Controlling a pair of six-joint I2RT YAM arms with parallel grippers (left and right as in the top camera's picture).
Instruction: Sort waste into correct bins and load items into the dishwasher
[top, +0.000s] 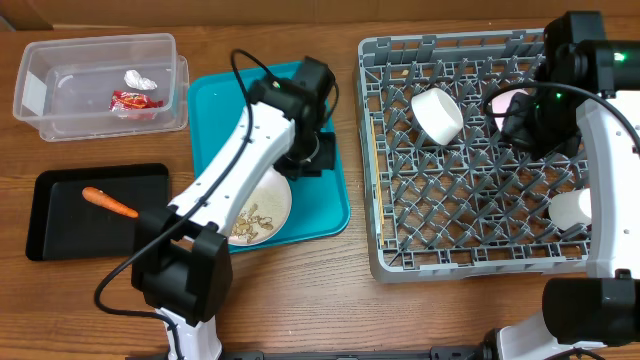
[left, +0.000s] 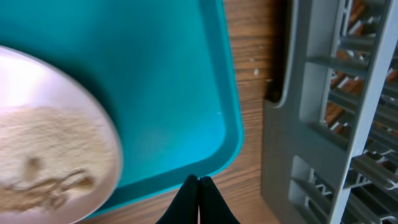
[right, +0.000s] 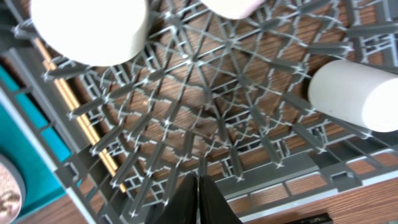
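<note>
The clear tub (top: 40, 95) holds the red snack wrapper (top: 132, 100) and the crumpled white wrapper (top: 138, 79). The carrot (top: 108, 203) lies in the black tray (top: 60, 235). The white plate (top: 275, 205) with peanuts and rice scraps (top: 250, 222) sits on the teal tray (top: 215, 110); it also shows in the left wrist view (left: 43, 81). My left gripper (top: 318, 158) (left: 199, 182) is shut and empty above that tray. In the grey rack (top: 400, 250) are a bowl (top: 437, 113) (right: 87, 28), a second bowl (top: 508, 100) partly hidden, the cup (top: 570, 210) (right: 357, 93) and chopsticks (right: 74, 112). My right gripper (top: 520, 128) (right: 198, 182) is shut and empty over the rack.
The left arm stretches from the front edge across the teal tray (left: 186, 74). The rack's wall (left: 292, 74) stands close to the tray's right edge, with a strip of wooden table (left: 255, 149) between them. The right arm covers the rack's far right side.
</note>
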